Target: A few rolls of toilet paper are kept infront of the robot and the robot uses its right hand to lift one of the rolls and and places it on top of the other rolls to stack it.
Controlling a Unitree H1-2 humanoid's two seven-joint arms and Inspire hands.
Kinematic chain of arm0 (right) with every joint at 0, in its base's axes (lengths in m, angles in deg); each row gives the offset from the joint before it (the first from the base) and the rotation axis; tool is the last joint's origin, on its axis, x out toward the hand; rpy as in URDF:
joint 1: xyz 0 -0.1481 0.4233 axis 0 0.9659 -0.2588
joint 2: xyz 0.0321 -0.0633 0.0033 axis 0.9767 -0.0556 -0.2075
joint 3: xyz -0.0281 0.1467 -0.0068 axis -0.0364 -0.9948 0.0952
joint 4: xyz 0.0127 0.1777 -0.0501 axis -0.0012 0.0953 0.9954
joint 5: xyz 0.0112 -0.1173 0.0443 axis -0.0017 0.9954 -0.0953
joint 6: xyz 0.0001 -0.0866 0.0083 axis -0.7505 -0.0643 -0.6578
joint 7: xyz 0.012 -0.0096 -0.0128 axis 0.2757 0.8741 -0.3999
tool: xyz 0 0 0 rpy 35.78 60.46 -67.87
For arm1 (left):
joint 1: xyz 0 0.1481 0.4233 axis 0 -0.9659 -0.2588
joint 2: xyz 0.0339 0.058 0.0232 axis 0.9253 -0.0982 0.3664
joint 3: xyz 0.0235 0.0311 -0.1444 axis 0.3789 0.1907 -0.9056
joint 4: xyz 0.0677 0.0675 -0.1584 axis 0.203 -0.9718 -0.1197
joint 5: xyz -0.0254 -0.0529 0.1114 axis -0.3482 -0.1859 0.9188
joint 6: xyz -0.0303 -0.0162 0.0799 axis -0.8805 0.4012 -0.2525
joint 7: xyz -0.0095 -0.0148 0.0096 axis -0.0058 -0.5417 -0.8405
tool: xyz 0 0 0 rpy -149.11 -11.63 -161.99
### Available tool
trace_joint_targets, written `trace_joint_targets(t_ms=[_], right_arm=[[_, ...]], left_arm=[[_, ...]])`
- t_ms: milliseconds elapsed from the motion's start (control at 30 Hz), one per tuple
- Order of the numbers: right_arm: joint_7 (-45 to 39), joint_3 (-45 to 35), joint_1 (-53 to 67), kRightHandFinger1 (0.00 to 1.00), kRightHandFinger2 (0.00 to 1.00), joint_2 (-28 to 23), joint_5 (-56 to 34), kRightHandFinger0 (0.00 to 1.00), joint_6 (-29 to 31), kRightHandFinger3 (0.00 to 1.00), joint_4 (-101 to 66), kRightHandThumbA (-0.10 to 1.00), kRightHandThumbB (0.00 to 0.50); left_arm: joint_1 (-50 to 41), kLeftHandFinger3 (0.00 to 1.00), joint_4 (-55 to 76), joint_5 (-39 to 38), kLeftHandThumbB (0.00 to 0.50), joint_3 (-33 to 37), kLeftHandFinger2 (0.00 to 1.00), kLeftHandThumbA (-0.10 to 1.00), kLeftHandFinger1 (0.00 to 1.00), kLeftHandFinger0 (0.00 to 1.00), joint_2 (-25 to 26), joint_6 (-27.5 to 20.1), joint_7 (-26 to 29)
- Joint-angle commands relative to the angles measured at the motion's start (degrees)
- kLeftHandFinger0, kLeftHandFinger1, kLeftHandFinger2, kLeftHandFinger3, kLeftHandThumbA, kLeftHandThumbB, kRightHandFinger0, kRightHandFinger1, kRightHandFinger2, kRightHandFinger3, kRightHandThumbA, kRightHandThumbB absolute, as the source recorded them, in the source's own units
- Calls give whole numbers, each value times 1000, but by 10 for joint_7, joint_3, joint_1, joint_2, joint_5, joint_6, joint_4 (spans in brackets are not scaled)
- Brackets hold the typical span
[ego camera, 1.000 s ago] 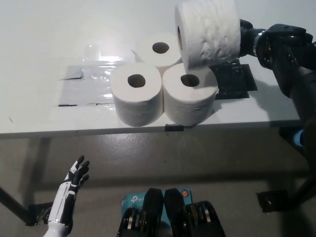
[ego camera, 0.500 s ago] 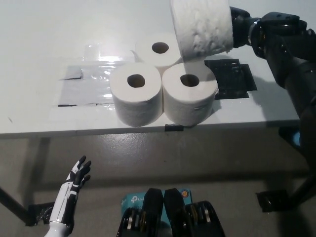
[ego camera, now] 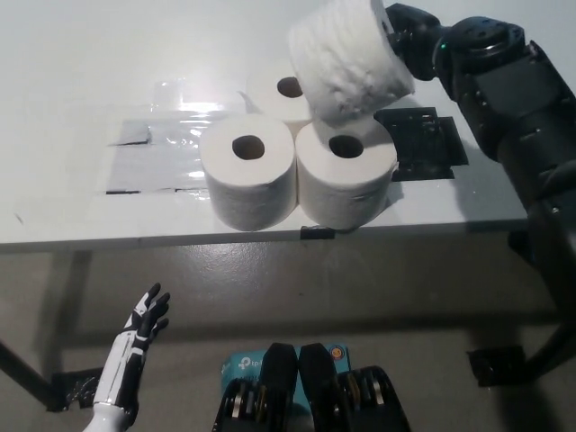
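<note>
Holding a white embossed toilet paper roll [ego camera: 346, 61] aloft, the robot's black right hand [ego camera: 407, 34] reaches in from the upper right, fingers closed on the roll's far end & mostly hidden behind it. Roll is tilted, lying on its side in the air, just above three more white toilet paper rolls grouped on the white worktop [ego camera: 81, 81]; whether it touches them can't be told. Of the three, all standing upright w/ cardboard cores facing up: front-left roll [ego camera: 248, 169] & front-right roll [ego camera: 346, 175] sit side by side, touching, near the worktop's front edge; back roll [ego camera: 281, 90] stands behind them, partly covered by the lifted roll. Sheet of clear shiny plastic film [ego camera: 166, 135] is taped flat on the worktop, left of the group. Black patterned square mat [ego camera: 425, 139] lies right of the group, under the black arm. White left hand [ego camera: 144, 324] hangs at lower left, below worktop level, over the grey floor [ego camera: 405, 306], fingers spread, holding nothing.
</note>
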Motion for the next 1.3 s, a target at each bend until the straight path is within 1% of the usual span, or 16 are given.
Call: trace_joint_targets(t_ms=[0, 100, 167, 267, 400, 667, 700, 800, 833, 867, 900, 933, 967, 1000, 1133, 1267], right_arm=[[32, 29, -50, 0, 19, 2, 42, 0, 55, 62, -6, 849, 39], [33, 46, -53, 22, 86, 1, 55, 0, 57, 107, -6, 854, 29], [32, 62, -53, 57, 232, 1, 67, 0, 62, 158, -7, 841, 16], [30, 76, -54, 164, 493, 3, 76, 0, 63, 420, -7, 816, 19], [34, 88, -55, 279, 661, 8, 87, 0, 69, 655, -8, 760, 22], [20, 154, -62, 324, 727, 9, 140, 0, 90, 632, -8, 839, 20], [12, 163, -62, 306, 681, 8, 146, 0, 94, 548, -10, 882, 34], [9, 166, -64, 186, 431, 9, 145, 24, 90, 277, -9, 902, 125], [15, 153, -65, 176, 399, 12, 133, 43, 80, 324, -6, 871, 213], [11, 150, -66, 247, 445, 12, 130, 159, 81, 441, -4, 877, 276], [-2, 146, -67, 316, 499, 12, 127, 249, 85, 584, -1, 895, 294], [-14, 145, -68, 340, 529, 11, 125, 267, 88, 624, -1, 900, 295], [-31, 145, -70, 494, 744, 12, 125, 358, 81, 895, 1, 902, 339], [-49, 145, -72, 725, 1000, 11, 125, 587, 83, 1000, 2, 881, 342], [-80, 130, -76, 988, 1000, 7, 114, 796, 80, 1000, 4, 809, 329], [-92, 127, -75, 1000, 1000, 1, 120, 882, 88, 1000, 1, 790, 337]], left_arm=[[9, 1000, 22, -5, 137, 1, 1000, 1000, 1000, 1000, 6, -10, -5], [10, 1000, 24, -6, 138, 0, 1000, 1000, 1000, 1000, 6, -5, -5], [10, 1000, 24, -7, 133, 1, 1000, 1000, 1000, 1000, 5, -6, -5], [8, 1000, 26, -8, 125, 1, 1000, 993, 1000, 1000, 4, -5, -5], [9, 1000, 24, -1, 125, 3, 1000, 996, 1000, 1000, 4, -4, -3], [11, 1000, 25, -8, 110, 3, 1000, 988, 1000, 1000, 5, -7, -7], [11, 1000, 25, -9, 110, 3, 1000, 986, 1000, 1000, 6, -7, -9], [12, 1000, 26, -11, 116, 4, 1000, 974, 1000, 1000, 5, -4, -11], [13, 1000, 26, -10, 118, 4, 1000, 973, 1000, 1000, 5, -2, -11], [14, 1000, 25, -10, 118, 4, 1000, 973, 1000, 1000, 5, -3, -12], [14, 1000, 24, -10, 124, 4, 1000, 974, 1000, 1000, 6, -5, -12], [14, 1000, 24, -10, 125, 3, 1000, 974, 1000, 1000, 6, -5, -12], [14, 1000, 25, -5, 132, 4, 1000, 979, 1000, 1000, 6, -3, -10], [15, 1000, 25, -4, 131, 4, 1000, 979, 1000, 1000, 6, -2, -10], [20, 1000, 23, -7, 131, 5, 1000, 976, 1000, 1000, 7, -3, -12], [25, 1000, 21, -2, 143, 7, 1000, 990, 1000, 1000, 8, 1, -13]])
